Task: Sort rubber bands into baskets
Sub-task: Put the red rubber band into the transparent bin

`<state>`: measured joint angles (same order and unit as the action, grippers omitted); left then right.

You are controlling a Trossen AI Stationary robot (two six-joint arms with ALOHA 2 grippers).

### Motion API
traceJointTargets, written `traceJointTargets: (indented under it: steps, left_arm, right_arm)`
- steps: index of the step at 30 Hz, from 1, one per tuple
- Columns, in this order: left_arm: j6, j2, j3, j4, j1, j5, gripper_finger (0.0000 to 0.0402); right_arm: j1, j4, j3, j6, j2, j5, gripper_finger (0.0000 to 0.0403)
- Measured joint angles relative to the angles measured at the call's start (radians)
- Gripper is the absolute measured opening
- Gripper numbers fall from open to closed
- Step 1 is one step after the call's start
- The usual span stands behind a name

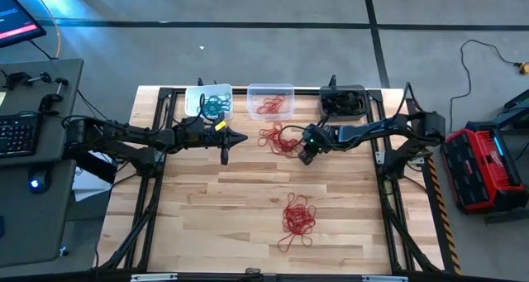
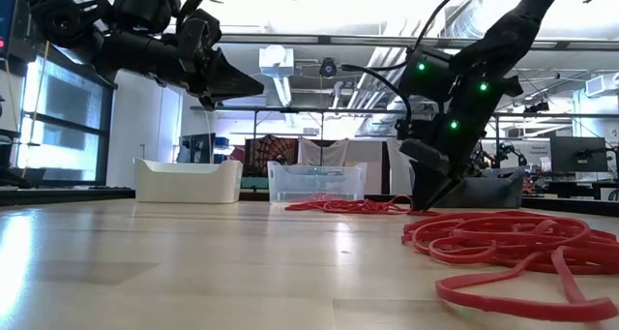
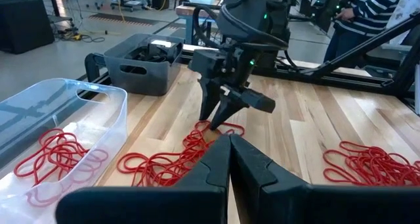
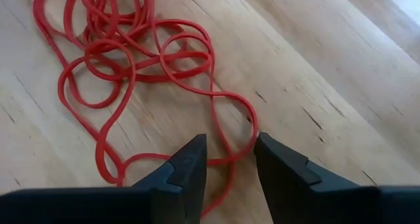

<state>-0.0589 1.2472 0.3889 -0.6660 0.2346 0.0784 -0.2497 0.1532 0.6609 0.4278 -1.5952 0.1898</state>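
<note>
Three baskets [image 1: 271, 101] along table's [image 1: 248, 199] far edge. Red rubber bands [image 1: 279, 138] heaped before clear one, loops between right gripper's [image 4: 228, 159] slightly parted fingers, nothing gripped. Left gripper [image 1: 224, 157] closed, empty, hovering beside heap.

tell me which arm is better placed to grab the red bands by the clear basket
Right. The right gripper is down at the red bands, open with a strand between its fingers. The left gripper is shut, raised and off to the side.
</note>
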Motion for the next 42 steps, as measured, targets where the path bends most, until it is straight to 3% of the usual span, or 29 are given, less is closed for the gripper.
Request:
traceJointTargets:
  steps: [4,10,17,29,42]
  left_arm:
    - [0.016,0.0,0.0,-0.014,0.0,0.0,0.0]
    - [0.01,0.0,0.0,-0.012,0.0,0.0,0.0]
    - [0.01,0.0,0.0,-0.012,0.0,0.0,0.0]
    - [0.01,0.0,0.0,-0.011,0.0,0.0,0.0]
    - [0.01,0.0,0.0,-0.011,0.0,0.0,0.0]
  right_arm:
    - [0.0,-0.003,0.001,-0.026,-0.005,-0.002,0.009]
    - [0.0,-0.008,0.002,-0.075,-0.006,-0.004,0.0007]
    - [0.018,0.017,-0.002,-0.089,0.043,0.017,0.0003]
    - [0.057,0.086,-0.002,-0.088,0.279,0.11,0.0]
    - [0.107,-0.013,-0.001,-0.11,0.39,0.159,0.0]
